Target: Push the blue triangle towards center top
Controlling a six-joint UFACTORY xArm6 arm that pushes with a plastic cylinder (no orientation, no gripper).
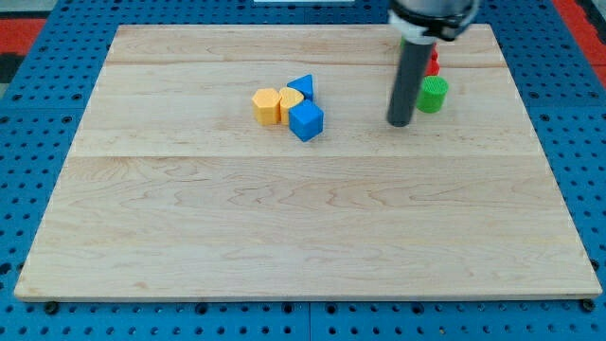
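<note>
The blue triangle (301, 86) lies on the wooden board (303, 218) a little left of centre, near the view's top. It touches a yellow block (290, 99) just below it. A blue cube (306, 121) sits right below those, and an orange-yellow block (266, 105) is at the cluster's left. My tip (400, 123) rests on the board well to the right of the cluster, apart from the blue triangle.
A green block (433, 95) sits just right of the rod. A red block (433, 62) is above it, partly hidden by the rod. The board's top edge (303, 27) runs close above the blocks. A blue pegboard (28, 114) surrounds the board.
</note>
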